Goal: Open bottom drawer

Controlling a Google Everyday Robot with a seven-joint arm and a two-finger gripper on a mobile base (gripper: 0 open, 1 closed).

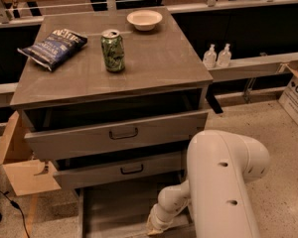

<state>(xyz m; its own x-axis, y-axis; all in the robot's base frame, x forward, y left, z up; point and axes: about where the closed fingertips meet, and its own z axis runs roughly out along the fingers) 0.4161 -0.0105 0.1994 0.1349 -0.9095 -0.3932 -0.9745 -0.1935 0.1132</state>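
The grey cabinet (pixel 109 90) has three drawers. The bottom drawer (pixel 114 207) is pulled out, and I see its bare inside floor and left side wall. Its front and handle are cut off by the lower edge of the view. My white arm (pixel 223 182) reaches down from the right. Its wrist (pixel 159 219) hangs over the drawer's front right part. My gripper is beyond the wrist, partly visible at the bottom edge of the view. The mid-sized drawer (pixel 131 169) and the tallest drawer (pixel 123 133) above it each stand slightly ajar.
On the cabinet top stand a green can (pixel 112 50), a blue chip bag (pixel 53 47) and a white bowl (pixel 144 19). Two small bottles (pixel 216 56) stand on a ledge at right. A cardboard box (pixel 296 95) is far right, and an open cardboard box is on the left.
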